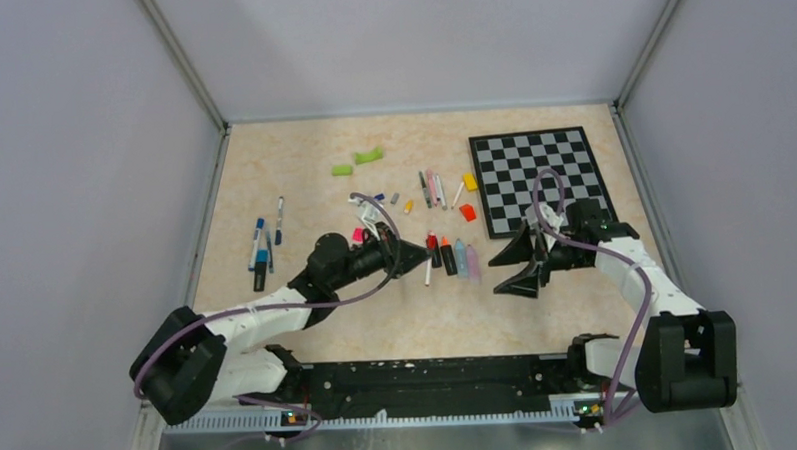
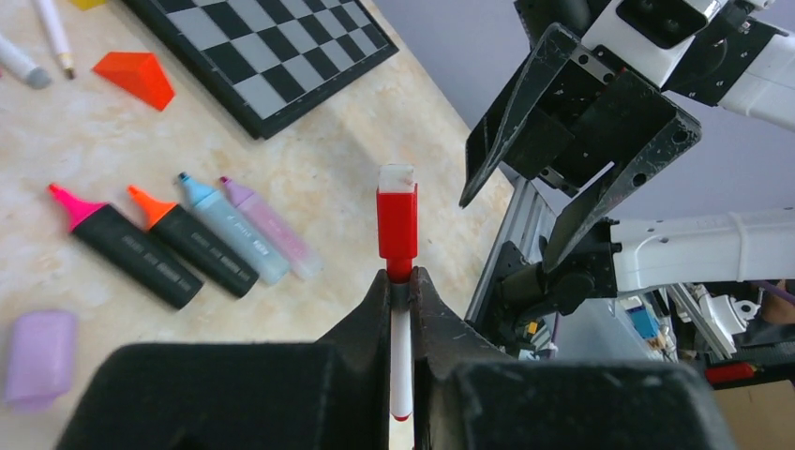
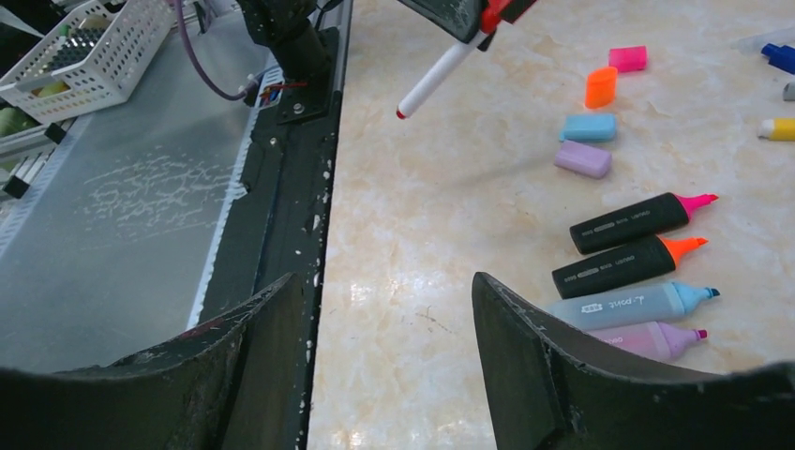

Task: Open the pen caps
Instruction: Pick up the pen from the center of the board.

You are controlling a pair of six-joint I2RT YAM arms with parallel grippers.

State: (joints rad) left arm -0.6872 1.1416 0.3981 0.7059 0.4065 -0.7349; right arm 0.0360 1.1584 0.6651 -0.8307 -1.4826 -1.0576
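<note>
Left jaws (image 2: 401,281): clenched on the thin white plastic pen (image 2: 401,367), raised off the beige desk (image 2: 319,159)
Red plastic cap (image 2: 397,220): on the pen, pointing at the back of the desk
Handling: light, stiff, slick; probably a snug push-fit, so pinch its flat sides, pull straight
Right jaws (image 1: 493,277): released, gaping, near the cap, holding nothing
Views: left wrist shows the seated cap; right wrist shows four loose coloured caps (image 3: 589,127), mostly out of the left wrist's sight

My left jaws pinch a white pen (image 1: 428,274) beside the highlighters (image 1: 460,258) on the worktop (image 1: 302,168); my right jaws gape wide near the chessboard (image 1: 538,180).
</note>
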